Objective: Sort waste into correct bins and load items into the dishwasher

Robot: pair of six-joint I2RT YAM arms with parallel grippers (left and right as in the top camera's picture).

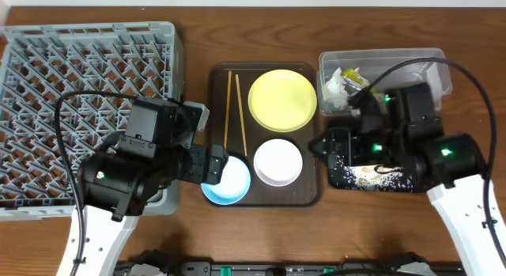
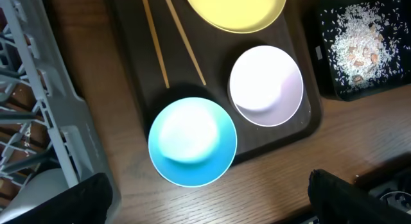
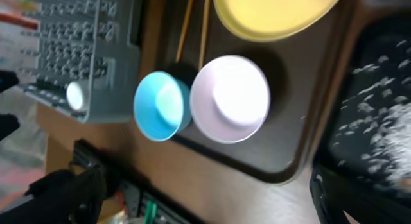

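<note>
The grey dishwasher rack [image 1: 87, 94] fills the left. On the brown serving tray [image 1: 265, 198] lie two wooden chopsticks [image 1: 229, 110], a yellow plate [image 1: 282, 100], a white bowl [image 1: 278, 161] and a light blue bowl [image 1: 229, 181]. My left gripper [image 1: 212, 169] hovers open at the blue bowl's [image 2: 192, 140] left edge, holding nothing. The clear tub [image 1: 427, 66] holds a white tissue [image 1: 336, 86] and a yellow wrapper [image 1: 352, 74]. Rice crumbs [image 1: 371, 172] lie in the black tray [image 1: 340, 177]. My right gripper [image 1: 332, 145] is open and empty above that tray's left end.
The rack's near wall [image 2: 70, 140] stands close to the left of the blue bowl. In the right wrist view, the table's front edge and dark hardware [image 3: 128, 198] lie below the brown tray [image 3: 257, 166]. Bare wood [image 2: 257, 185] shows in front of the bowls.
</note>
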